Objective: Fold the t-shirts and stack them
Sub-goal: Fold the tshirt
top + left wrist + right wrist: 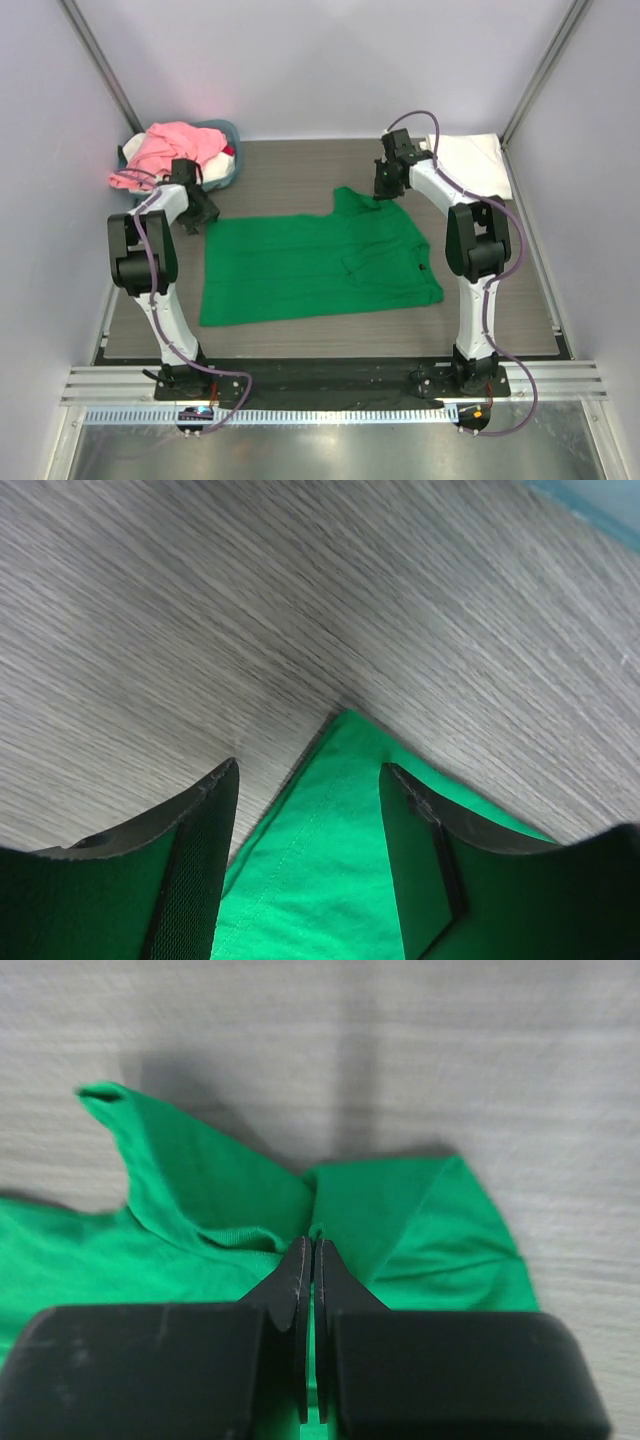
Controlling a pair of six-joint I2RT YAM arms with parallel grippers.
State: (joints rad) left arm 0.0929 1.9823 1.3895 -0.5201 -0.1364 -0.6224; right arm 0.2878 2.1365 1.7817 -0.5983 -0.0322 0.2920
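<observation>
The bright green t-shirt (315, 265) lies spread on the table's middle. My left gripper (203, 215) is open at its far left corner; in the left wrist view that green corner (330, 840) lies between my fingers (200, 860). My right gripper (385, 188) is shut on the green t-shirt at its far edge, pinching a fold of cloth (318, 1228). Pink and red t-shirts (180, 148) are heaped in the basket (228, 170). A white t-shirt (470, 160) lies folded at the far right.
The round blue-grey basket stands at the far left corner, close behind my left arm. Walls close in on three sides. The wood-grain table (290, 170) shows bare between the basket and the white shirt.
</observation>
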